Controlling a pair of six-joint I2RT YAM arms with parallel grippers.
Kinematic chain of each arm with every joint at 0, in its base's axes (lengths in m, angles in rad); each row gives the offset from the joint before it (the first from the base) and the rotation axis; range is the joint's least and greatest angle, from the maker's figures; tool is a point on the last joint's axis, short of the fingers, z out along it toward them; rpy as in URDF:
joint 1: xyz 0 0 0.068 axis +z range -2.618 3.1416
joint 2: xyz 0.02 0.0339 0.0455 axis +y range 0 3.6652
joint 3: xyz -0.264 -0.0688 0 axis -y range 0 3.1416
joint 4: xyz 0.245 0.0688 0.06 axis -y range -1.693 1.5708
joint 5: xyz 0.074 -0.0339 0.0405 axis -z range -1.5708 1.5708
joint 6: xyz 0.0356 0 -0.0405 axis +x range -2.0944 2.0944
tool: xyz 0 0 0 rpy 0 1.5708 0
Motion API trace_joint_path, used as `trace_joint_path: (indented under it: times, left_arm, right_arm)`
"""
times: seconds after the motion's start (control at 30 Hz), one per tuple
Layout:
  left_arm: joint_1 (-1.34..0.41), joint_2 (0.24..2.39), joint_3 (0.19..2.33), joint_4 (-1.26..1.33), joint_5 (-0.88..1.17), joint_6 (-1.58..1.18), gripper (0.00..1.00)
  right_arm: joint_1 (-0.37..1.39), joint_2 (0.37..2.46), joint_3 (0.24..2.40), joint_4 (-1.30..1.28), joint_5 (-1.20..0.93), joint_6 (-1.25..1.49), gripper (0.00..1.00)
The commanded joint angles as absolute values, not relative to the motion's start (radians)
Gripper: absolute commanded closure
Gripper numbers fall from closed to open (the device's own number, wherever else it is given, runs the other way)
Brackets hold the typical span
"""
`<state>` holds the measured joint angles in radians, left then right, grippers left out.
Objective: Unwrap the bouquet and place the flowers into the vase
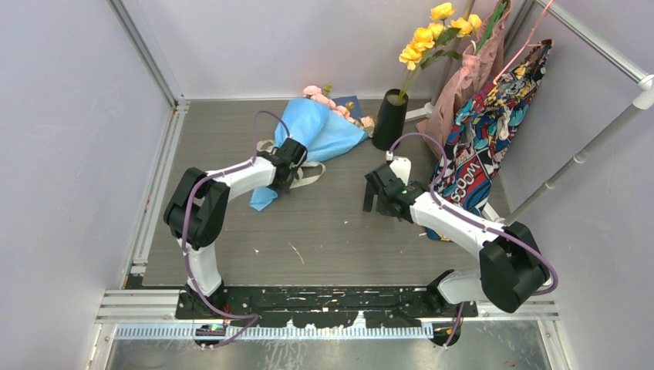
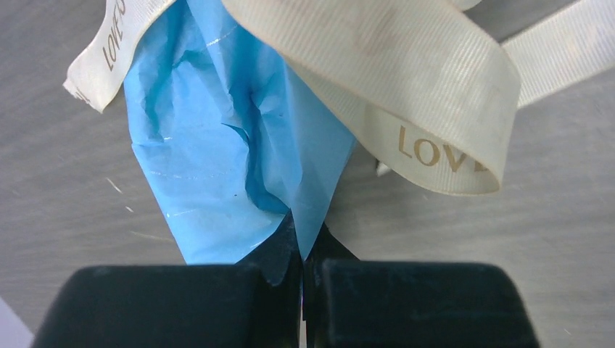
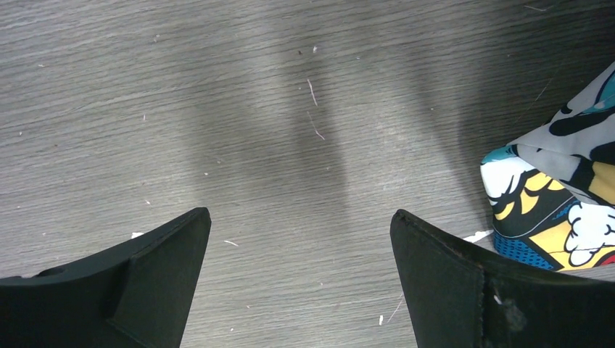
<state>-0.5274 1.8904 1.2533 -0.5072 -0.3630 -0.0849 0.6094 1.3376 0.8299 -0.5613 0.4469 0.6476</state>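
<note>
1. A bouquet [image 1: 328, 129] of pale pink roses in a crumpled cone of blue paper lies flat on the grey wood-grain table [image 1: 324, 239], toward the far side.
2. Its long axis runs on a slant. Taking the far wall as twelve o'clock, the narrow tail points to seven o'clock and the pink blooms [image 1: 327, 98] to one o'clock.
3. The left gripper [image 2: 301, 270] is over the tail half, its fingers clenched on a low edge of the blue paper wrap [image 2: 217, 159]. No gap shows between them apart from the pinched paper.
4. A cream ribbon printed "LOVE" [image 2: 406, 109] loops loosely over the paper at three o'clock from those fingers. I cannot tell whether it is tied.
5. The tall matte black vase [image 1: 389, 120] stands upright just beside the blooms, at three o'clock from them, and holds yellow flowers [image 1: 432, 35].
6. The right gripper [image 3: 301, 232] hangs over bare table with its fingers spread wide and holding nothing. It is at four o'clock from the bouquet and well apart, with a comic-print bag [image 3: 558, 203] beside it.
7. The left arm is the nearer. My judgement is that peeling calls for a pull toward seven o'clock, along the axis and away from the blooms.
</note>
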Motion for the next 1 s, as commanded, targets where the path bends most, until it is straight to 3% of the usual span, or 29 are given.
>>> trace_joint_path:
  times: [0.0,0.4,0.73,0.87,0.97]
  left_arm:
    - [-0.580,1.794,1.205,-0.601,-0.313,-0.260,1.00]
    - [-0.905,1.628,0.994,-0.562,-0.333,-0.584,1.00]
    - [-1.083,1.698,1.034,-0.625,-0.433,-0.712,1.00]
    - [-1.087,1.640,1.011,-0.634,-0.451,-0.710,0.83]
    - [-1.088,1.579,1.010,-0.665,-0.459,-0.694,0.55]
  right_arm:
    - [0.616,1.301,0.855,-0.558,0.468,0.632,0.00]
    - [0.619,1.273,0.845,-0.551,0.501,0.624,0.00]
    - [0.618,1.331,0.863,-0.521,0.529,0.637,0.00]
    - [0.620,1.383,0.883,-0.506,0.554,0.636,0.00]
    - [0.614,1.432,0.901,-0.483,0.568,0.631,0.00]
